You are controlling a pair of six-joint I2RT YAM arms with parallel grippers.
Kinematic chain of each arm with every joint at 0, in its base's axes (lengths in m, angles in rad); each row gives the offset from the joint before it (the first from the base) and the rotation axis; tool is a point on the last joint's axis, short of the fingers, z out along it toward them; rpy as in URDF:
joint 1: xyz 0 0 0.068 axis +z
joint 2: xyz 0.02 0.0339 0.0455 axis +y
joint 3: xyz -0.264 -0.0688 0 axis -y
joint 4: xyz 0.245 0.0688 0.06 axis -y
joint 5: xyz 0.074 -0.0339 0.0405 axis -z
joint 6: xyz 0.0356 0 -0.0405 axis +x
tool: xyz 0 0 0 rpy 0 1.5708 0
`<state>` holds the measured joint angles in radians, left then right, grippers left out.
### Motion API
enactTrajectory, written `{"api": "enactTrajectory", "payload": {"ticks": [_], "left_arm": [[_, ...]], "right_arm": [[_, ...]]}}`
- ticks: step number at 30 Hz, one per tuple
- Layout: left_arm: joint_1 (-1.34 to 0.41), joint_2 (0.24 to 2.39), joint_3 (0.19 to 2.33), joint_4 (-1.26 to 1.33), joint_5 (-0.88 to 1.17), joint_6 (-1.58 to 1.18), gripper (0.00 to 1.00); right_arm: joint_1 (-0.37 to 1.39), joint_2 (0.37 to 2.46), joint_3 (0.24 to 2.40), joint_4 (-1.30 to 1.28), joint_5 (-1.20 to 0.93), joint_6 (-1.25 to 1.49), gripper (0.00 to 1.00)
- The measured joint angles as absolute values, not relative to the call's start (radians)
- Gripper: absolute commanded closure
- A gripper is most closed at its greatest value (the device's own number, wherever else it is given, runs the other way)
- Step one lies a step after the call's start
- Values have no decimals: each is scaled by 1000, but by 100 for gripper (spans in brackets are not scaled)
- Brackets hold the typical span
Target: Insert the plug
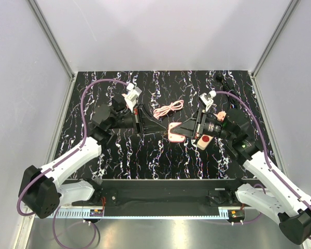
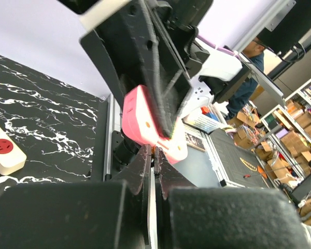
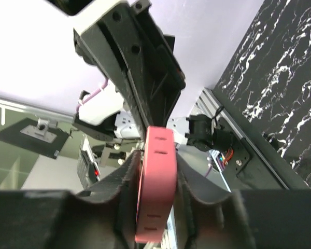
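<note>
My right gripper (image 1: 180, 132) is shut on a pink socket block (image 1: 175, 135), held on edge between its fingers (image 3: 125, 179) in the right wrist view. The block (image 3: 158, 176) shows narrow slots along its side. My left gripper (image 1: 163, 128) points at it from the left. Its jaws are pressed together on a small orange piece, apparently the plug (image 2: 155, 150), whose tip touches the pink block (image 2: 140, 122). The pink cable (image 1: 168, 109) lies coiled on the table behind both grippers. Whether it runs into the left gripper (image 2: 155, 151) is hidden.
A white power strip (image 1: 205, 141) with red sockets lies under the right wrist, also seen at the left edge of the left wrist view as the power strip (image 2: 2, 148). Grey walls (image 1: 20, 104) close in the black marbled table (image 1: 145, 161) on three sides.
</note>
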<state>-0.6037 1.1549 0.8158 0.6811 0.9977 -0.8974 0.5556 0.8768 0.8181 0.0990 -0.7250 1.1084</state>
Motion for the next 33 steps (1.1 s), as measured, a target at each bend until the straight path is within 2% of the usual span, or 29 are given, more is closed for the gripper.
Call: {"api": "enactTrajectory", "payload": {"ticks": [11,20,23,25,27,28,30,31,32,33], "left_arm": [[-597,1153,813,680,995,-898,100],[-593,1153,799,700,995,-899,100],[-592,1153,789,710,995,-903,100],[-592,1153,789,719,995,-903,100],[-592,1153,788,725,994,-903,100],[-592,1153,787,728,993,-903,99],[-592,1153,783,730,987,-902,53],[-591,1153,783,726,983,-899,36],[-589,1151,783,707,973,-886,11],[-586,1147,783,678,962,-873,4]], "right_arm": [[556,872,831,54,-775,1070,60],[556,915,840,57,-789,1092,66],[556,918,840,59,-787,1099,74],[556,919,840,59,-784,1104,76],[556,919,840,60,-780,1105,96],[556,919,840,60,-780,1105,100],[556,919,841,56,-775,1103,100],[556,918,841,53,-771,1102,100],[556,918,845,40,-761,1095,100],[556,915,854,12,-747,1082,100]]}}
